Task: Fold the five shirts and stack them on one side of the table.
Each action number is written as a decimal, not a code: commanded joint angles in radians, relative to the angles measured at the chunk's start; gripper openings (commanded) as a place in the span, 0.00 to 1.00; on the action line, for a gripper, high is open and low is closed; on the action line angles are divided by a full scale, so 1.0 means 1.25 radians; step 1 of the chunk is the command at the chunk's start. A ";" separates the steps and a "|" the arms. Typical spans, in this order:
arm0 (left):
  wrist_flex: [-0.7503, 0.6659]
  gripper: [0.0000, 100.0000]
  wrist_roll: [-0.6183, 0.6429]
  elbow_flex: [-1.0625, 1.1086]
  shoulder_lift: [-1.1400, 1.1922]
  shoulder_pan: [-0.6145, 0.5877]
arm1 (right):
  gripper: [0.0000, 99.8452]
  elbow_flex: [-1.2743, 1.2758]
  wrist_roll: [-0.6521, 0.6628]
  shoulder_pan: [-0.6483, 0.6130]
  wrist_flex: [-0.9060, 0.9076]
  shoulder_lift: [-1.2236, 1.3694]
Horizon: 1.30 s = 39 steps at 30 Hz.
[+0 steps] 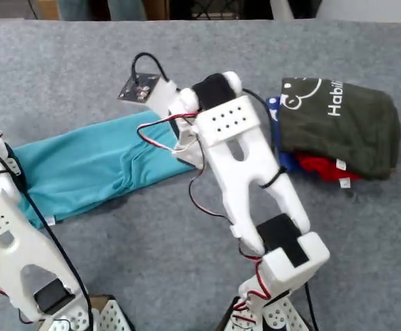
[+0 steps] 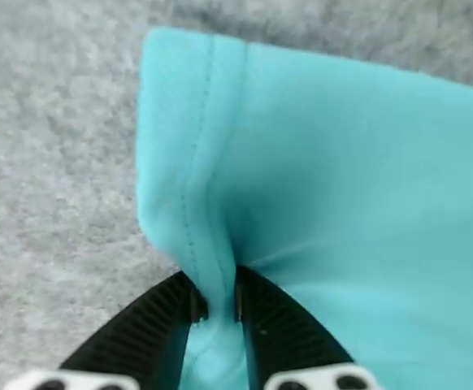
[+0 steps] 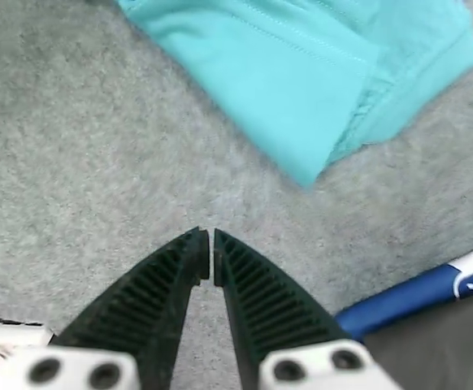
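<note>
Left end effector [image 2: 216, 305] pinches teal shirt [image 2: 342, 179] at hemmed edge, grey table [image 2: 49, 162] beside.

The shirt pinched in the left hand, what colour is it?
The shirt is plain turquoise, best seen in the left wrist view.

A grey, felt-like surface [image 1: 83, 69] spans the high view, with a teal shirt [image 1: 83, 169] folded into a long band lying at centre left and, well apart at upper right, a stack of folded shirts [image 1: 338, 131], dark green topmost over blue and red layers.
</note>
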 commanded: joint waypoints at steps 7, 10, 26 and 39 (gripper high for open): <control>0.038 0.03 -0.091 -0.149 -0.002 -0.062 | 0.01 -0.150 -0.002 0.056 -0.011 -0.123; 0.039 0.03 -0.133 -0.155 -0.029 -0.057 | 0.01 -0.245 -0.002 0.103 -0.033 -0.149; 0.041 0.03 -0.125 0.066 -0.300 0.186 | 0.01 -0.328 -0.001 0.551 -0.033 -0.224; 0.012 0.03 0.196 0.060 -0.495 0.623 | 0.01 -0.312 0.070 0.628 -0.033 -0.217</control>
